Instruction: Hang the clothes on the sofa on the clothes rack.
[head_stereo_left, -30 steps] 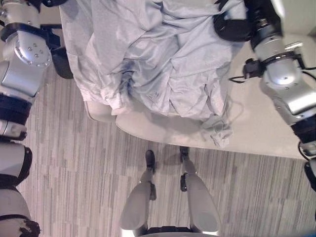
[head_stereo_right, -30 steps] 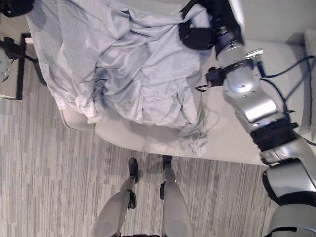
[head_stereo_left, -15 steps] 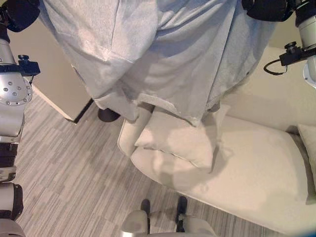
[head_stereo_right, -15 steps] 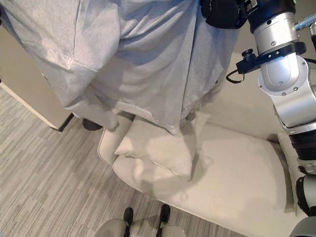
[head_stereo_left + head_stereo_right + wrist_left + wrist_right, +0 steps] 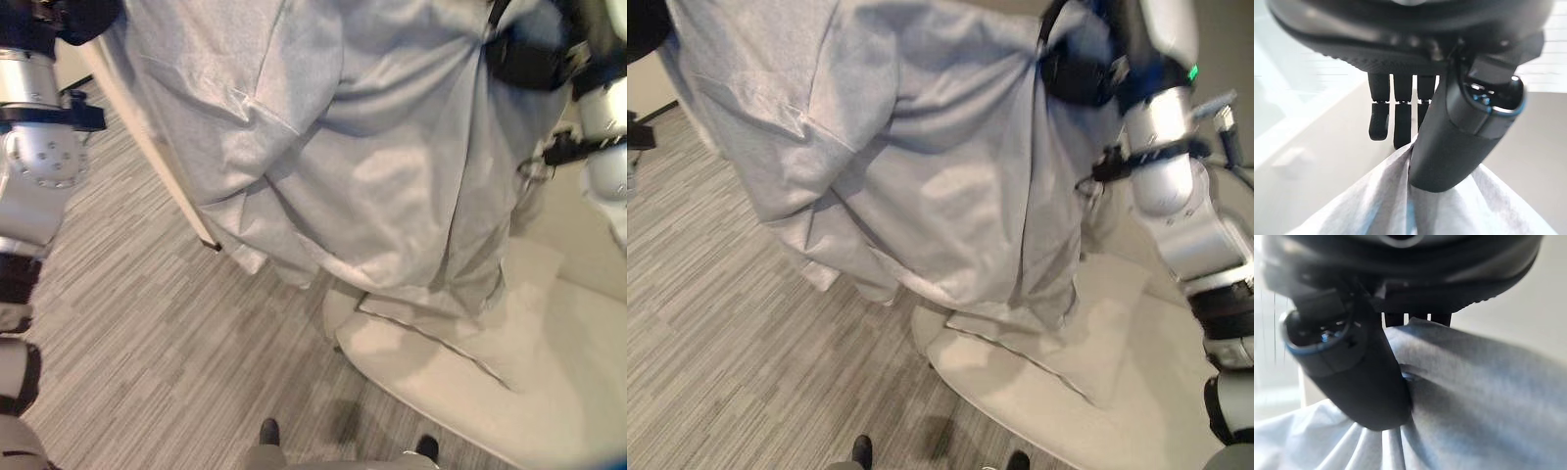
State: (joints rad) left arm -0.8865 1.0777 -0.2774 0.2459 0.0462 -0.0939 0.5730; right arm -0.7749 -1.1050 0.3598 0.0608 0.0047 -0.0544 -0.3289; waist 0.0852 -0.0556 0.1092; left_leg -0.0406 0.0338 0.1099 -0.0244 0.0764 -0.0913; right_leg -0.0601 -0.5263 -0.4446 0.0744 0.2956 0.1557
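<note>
A large light grey garment [image 5: 372, 166] hangs spread between my two raised hands, its hem dangling just above the cream sofa [image 5: 431, 392]. My left hand [image 5: 86, 14] holds its upper left corner. In the left wrist view the thumb [image 5: 1459, 132] pinches the cloth [image 5: 1376, 210] against the fingers. My right hand [image 5: 1083, 73] grips the upper right part. In the right wrist view its thumb [image 5: 1352, 377] clamps a fold of the cloth [image 5: 1474, 396]. The garment hides whatever stands behind it.
A cream cushion [image 5: 519, 313] lies on the sofa under the garment's hem. A pale slanted panel edge [image 5: 147, 147] runs down behind the garment's left side. Grey striped carpet [image 5: 147, 343] covers the floor to the left and front.
The garment has come up off the sofa and now hangs free from both hands. The camera has swung, so the sofa sits further lower right.
</note>
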